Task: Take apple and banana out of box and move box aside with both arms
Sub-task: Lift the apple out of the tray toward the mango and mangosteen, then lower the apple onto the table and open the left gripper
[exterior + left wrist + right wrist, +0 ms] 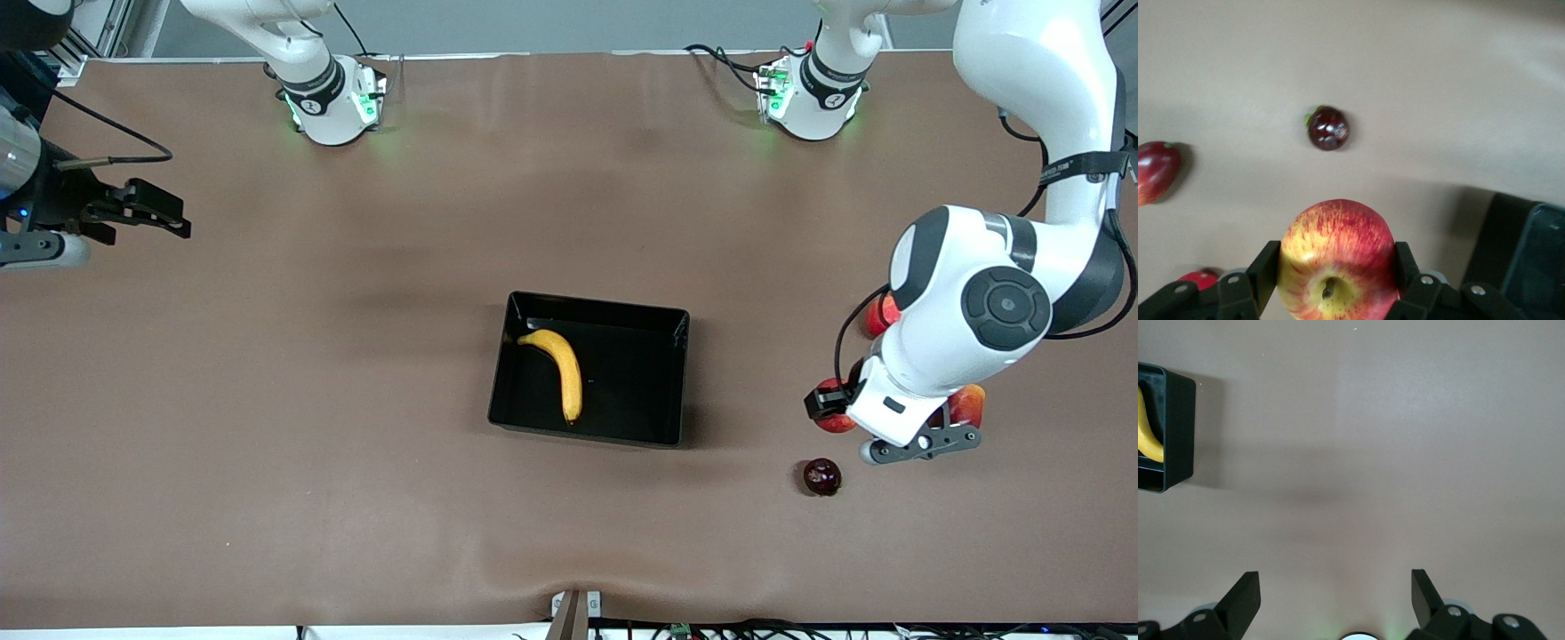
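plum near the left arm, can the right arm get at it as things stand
Probably not easily: the plum lies at the left arm's end, beside the left gripper holding the apple. The open right gripper waits at the other end.

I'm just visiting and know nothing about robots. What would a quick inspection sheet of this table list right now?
Surface: brown table, slightly rippled.
Job's things: banana lies in the black tray mid-table; apple is clamped in the left gripper.
Clutter: dark plum nearer the front camera than the left gripper; other red fruits partly hidden under the left arm.
Grippers: left gripper shut on the apple, toward its own end of the table; right gripper open, waiting over bare table at its own end.
Cables: black leads by both bases.
Surroundings: two more white robot arms at the far edge of the table.
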You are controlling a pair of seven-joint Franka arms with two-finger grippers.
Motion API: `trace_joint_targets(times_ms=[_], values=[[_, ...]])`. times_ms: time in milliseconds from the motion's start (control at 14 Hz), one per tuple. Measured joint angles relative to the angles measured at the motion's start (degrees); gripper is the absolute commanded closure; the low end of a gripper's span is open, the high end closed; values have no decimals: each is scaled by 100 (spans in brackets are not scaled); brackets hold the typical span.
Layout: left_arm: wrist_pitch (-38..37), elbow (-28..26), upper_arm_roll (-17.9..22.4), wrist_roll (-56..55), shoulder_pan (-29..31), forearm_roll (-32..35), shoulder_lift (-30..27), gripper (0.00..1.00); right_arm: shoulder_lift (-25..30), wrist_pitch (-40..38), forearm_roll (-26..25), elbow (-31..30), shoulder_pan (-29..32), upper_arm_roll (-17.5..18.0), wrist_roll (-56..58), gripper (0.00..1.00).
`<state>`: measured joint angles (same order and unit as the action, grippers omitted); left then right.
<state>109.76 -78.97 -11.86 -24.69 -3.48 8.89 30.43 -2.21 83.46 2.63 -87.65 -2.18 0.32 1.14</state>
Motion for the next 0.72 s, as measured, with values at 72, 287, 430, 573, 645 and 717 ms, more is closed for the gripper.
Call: trace_joint_targets(times_ms=[72, 287, 430, 573, 645, 717], values=[[-54, -97, 4, 178, 123, 0, 5, 100, -20, 10, 0, 0, -23, 0, 0, 0], [-65, -487, 5, 671, 664, 0, 64, 100, -32, 21, 0, 2, -46, 0, 0, 0], [77, -678, 5, 779, 926, 0, 187, 100, -33, 23, 0, 2, -46, -3, 0, 0], [484, -963, 10, 783, 991, 1, 302, 100, -32, 23, 0, 3, -46, -7, 0, 0], [734, -1121, 23, 782, 1014, 8, 344, 100, -32, 24, 0, 3, -46, -7, 0, 0], [927, -1240, 34, 782, 1078, 32, 375, 100, -32, 24, 0, 3, -46, -8, 0, 0]])
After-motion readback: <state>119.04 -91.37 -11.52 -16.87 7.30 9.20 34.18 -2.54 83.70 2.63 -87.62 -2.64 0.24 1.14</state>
